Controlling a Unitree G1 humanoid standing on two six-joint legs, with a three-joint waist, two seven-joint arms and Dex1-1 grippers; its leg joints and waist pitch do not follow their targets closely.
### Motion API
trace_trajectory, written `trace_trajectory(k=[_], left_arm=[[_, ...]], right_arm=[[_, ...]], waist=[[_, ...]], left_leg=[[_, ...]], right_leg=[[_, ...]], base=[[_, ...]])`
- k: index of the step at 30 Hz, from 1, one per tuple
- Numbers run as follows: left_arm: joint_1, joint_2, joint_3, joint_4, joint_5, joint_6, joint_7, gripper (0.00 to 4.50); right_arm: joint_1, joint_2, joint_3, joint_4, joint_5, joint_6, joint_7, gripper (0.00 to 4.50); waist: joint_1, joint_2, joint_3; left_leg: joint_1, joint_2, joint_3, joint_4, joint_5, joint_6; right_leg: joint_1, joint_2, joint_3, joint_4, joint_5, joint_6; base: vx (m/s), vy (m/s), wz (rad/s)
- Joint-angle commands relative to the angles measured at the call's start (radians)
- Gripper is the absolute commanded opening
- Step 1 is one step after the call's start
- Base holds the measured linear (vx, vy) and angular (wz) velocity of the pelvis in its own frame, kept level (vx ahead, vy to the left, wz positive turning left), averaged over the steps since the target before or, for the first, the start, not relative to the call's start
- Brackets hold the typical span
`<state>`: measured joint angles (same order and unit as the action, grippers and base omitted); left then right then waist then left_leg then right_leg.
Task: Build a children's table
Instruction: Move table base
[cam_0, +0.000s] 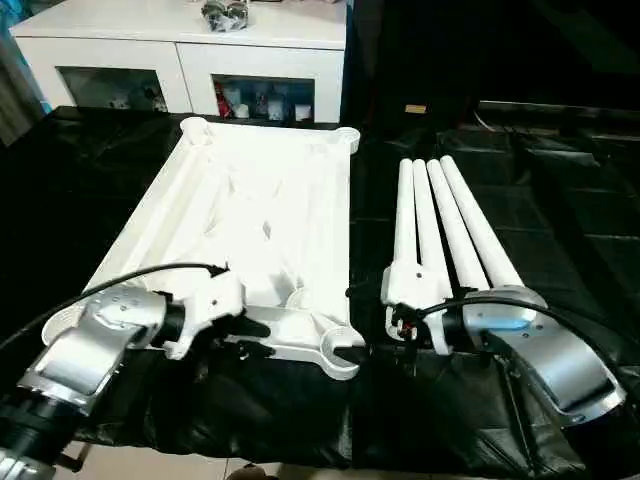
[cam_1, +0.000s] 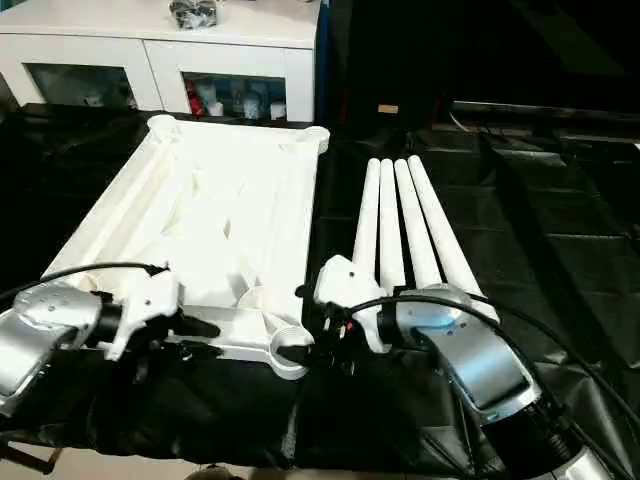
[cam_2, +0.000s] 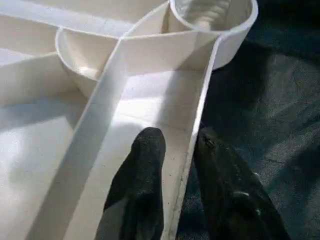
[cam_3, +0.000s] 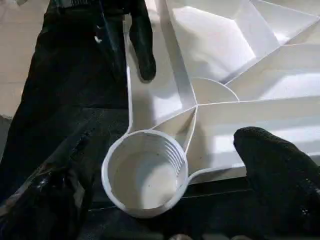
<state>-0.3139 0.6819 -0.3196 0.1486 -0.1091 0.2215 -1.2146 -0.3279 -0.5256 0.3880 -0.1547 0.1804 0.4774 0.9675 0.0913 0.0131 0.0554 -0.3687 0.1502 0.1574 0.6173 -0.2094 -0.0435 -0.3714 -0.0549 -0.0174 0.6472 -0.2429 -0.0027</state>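
Black-draped table (cam_0: 560, 230) — tabletop (cam_0: 250, 220), legs (cam_0: 445, 225)

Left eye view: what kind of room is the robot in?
Probably a home room or a mock-up of one: a white cabinet with glass doors holds knick-knacks, and a black sheet covers the work surface.

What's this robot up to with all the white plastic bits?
It is building a children's table. The tabletop lies underside up on a black cloth. The left gripper straddles its near rim, and the right gripper, open, flanks a corner socket. Four legs lie alongside, none fitted yet.
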Motion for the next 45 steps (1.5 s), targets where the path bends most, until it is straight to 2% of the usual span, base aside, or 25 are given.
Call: trace_trajectory(k=[1,4,6,8,14,16,21,28,29,31,33,37,38,40,41,43,44,45], left_arm=[[-0.013,-0.001,0.001,0.004,0.014,-0.006,0.014,0.84],[-0.017,-0.002,-0.005,0.012,0.025,-0.014,0.012,0.48],[-0.018,-0.003,-0.009,0.019,0.030,-0.020,0.015,0.42],[-0.018,-0.008,-0.006,0.022,0.028,-0.019,0.020,0.34],[-0.013,-0.036,0.028,0.015,0.029,0.007,0.086,0.01],[-0.011,-0.047,0.039,0.015,0.032,0.002,0.115,0.01],[-0.007,-0.056,0.039,0.022,0.049,-0.007,0.142,0.01],[0.002,-0.072,0.052,0.015,0.022,-0.069,0.143,0.01],[-0.004,-0.082,0.059,0.013,0.010,-0.066,0.145,0.29],[-0.009,-0.086,0.063,0.007,-0.006,-0.041,0.134,0.29],[-0.010,-0.085,0.067,0.001,-0.012,-0.038,0.128,0.64],[-0.011,-0.068,0.097,-0.025,-0.029,-0.053,0.130,0.77],[-0.009,-0.053,0.127,-0.057,-0.056,-0.042,0.120,0.77],[-0.008,-0.048,0.135,-0.065,-0.060,-0.045,0.119,0.77],[-0.006,-0.041,0.145,-0.079,-0.071,-0.028,0.114,0.77],[-0.002,-0.034,0.153,-0.095,-0.082,-0.009,0.108,0.77],[0.001,-0.030,0.159,-0.107,-0.090,0.004,0.106,0.77],[0.002,-0.031,0.171,-0.124,-0.097,0.014,0.121,0.77]], right_arm=[[-0.003,-0.007,0.004,-0.020,-0.014,0.009,-0.001,4.50],[-0.008,-0.005,0.010,-0.017,-0.020,0.008,-0.002,4.50],[-0.010,-0.003,0.014,-0.013,-0.024,0.006,-0.005,4.50],[-0.011,-0.002,0.016,-0.012,-0.026,0.005,-0.006,4.50],[-0.017,0.001,0.016,-0.003,-0.036,-0.005,-0.015,4.50],[-0.019,0.004,0.015,0.000,-0.041,-0.007,-0.018,4.50],[-0.021,0.007,0.016,0.003,-0.048,-0.009,-0.019,4.50],[-0.025,0.006,0.013,0.009,-0.053,-0.015,-0.020,4.50],[-0.028,0.006,0.008,0.010,-0.057,-0.017,-0.024,4.50],[-0.030,0.006,0.004,0.012,-0.057,-0.018,-0.028,4.50],[-0.033,0.008,-0.004,0.014,-0.058,-0.021,-0.037,4.50],[-0.043,0.037,-0.054,0.009,-0.018,0.016,-0.071,4.50],[-0.052,0.063,-0.094,0.003,0.011,0.064,-0.105,4.50],[-0.055,0.073,-0.106,0.002,0.017,0.082,-0.118,4.50],[-0.060,0.088,-0.122,0.004,0.018,0.107,-0.145,4.50],[-0.066,0.105,-0.136,0.009,0.017,0.133,-0.173,4.50],[-0.071,0.119,-0.148,0.015,0.019,0.152,-0.195,4.50],[-0.091,0.158,-0.174,0.044,-0.001,0.204,-0.269,4.50]], waist=[[0.002,0.015,-0.059],[0.002,0.015,-0.056],[0.001,0.013,-0.056],[-0.002,0.013,-0.058],[-0.005,0.011,-0.061],[-0.007,0.007,-0.060],[-0.005,0.009,-0.058],[-0.001,0.007,-0.059],[-0.001,0.007,-0.059],[0.001,0.009,-0.061],[0.002,0.007,-0.060],[0.001,0.008,-0.059],[0.000,0.007,-0.058],[-0.002,0.007,-0.057],[-0.002,0.003,-0.057],[-0.002,0.007,-0.058],[-0.002,0.005,-0.059],[-0.003,-0.001,-0.059]], left_leg=[[0.015,0.073,-0.027,-0.086,-0.169,-0.002],[0.016,0.075,-0.027,-0.089,-0.194,-0.008],[0.017,0.076,-0.028,-0.090,-0.199,-0.011],[0.010,0.075,-0.030,-0.090,-0.176,-0.011],[0.011,0.071,-0.026,-0.082,-0.130,0.011],[0.011,0.073,-0.025,-0.083,-0.137,0.012],[0.014,0.074,-0.024,-0.084,-0.152,0.011],[0.013,0.075,-0.024,-0.084,-0.137,0.012],[0.013,0.075,-0.023,-0.084,-0.135,0.013],[0.013,0.074,-0.023,-0.082,-0.125,0.013],[0.013,0.074,-0.022,-0.083,-0.132,0.014],[0.013,0.075,-0.023,-0.085,-0.149,0.008],[0.014,0.074,-0.023,-0.086,-0.148,0.005],[0.014,0.073,-0.023,-0.087,-0.153,0.002],[0.014,0.072,-0.021,-0.086,-0.143,-0.001],[0.015,0.072,-0.021,-0.086,-0.130,-0.003],[0.015,0.071,-0.020,-0.086,-0.124,-0.006],[0.015,0.071,-0.018,-0.086,-0.118,-0.007]], right_leg=[[0.033,-0.088,0.044,-0.070,0.023,-0.259],[0.032,-0.089,0.044,-0.074,-0.020,-0.258],[0.031,-0.089,0.045,-0.074,-0.031,-0.255],[0.037,-0.090,0.044,-0.070,0.000,-0.254],[0.038,-0.088,0.043,-0.068,0.068,-0.262],[0.038,-0.087,0.043,-0.069,0.060,-0.266],[0.034,-0.087,0.044,-0.073,0.015,-0.261],[0.034,-0.088,0.044,-0.069,0.044,-0.258],[0.034,-0.087,0.044,-0.069,0.048,-0.258],[0.035,-0.088,0.044,-0.067,0.062,-0.259],[0.033,-0.087,0.044,-0.068,0.054,-0.262],[0.034,-0.089,0.045,-0.070,0.019,-0.256],[0.032,-0.087,0.044,-0.070,0.011,-0.259],[0.031,-0.085,0.043,-0.070,0.002,-0.259],[0.031,-0.085,0.044,-0.069,0.000,-0.254],[0.029,-0.084,0.043,-0.068,0.005,-0.250],[0.028,-0.083,0.043,-0.067,0.009,-0.248],[0.028,-0.082,0.042,-0.067,0.015,-0.245]], base=[[0.000,0.000,0.00],[0.000,0.000,0.00],[0.000,0.000,0.00],[0.000,0.000,0.00],[0.000,0.000,0.00],[0.000,0.000,0.00],[0.000,0.000,0.00],[0.000,0.000,0.00],[0.000,0.000,0.00],[0.000,0.000,0.00],[0.000,0.000,0.00],[0.000,0.000,0.00],[0.000,0.000,0.00],[0.000,0.000,0.00],[0.000,0.000,0.00],[0.000,0.000,0.00],[0.000,0.000,0.00],[0.000,0.000,0.00]])
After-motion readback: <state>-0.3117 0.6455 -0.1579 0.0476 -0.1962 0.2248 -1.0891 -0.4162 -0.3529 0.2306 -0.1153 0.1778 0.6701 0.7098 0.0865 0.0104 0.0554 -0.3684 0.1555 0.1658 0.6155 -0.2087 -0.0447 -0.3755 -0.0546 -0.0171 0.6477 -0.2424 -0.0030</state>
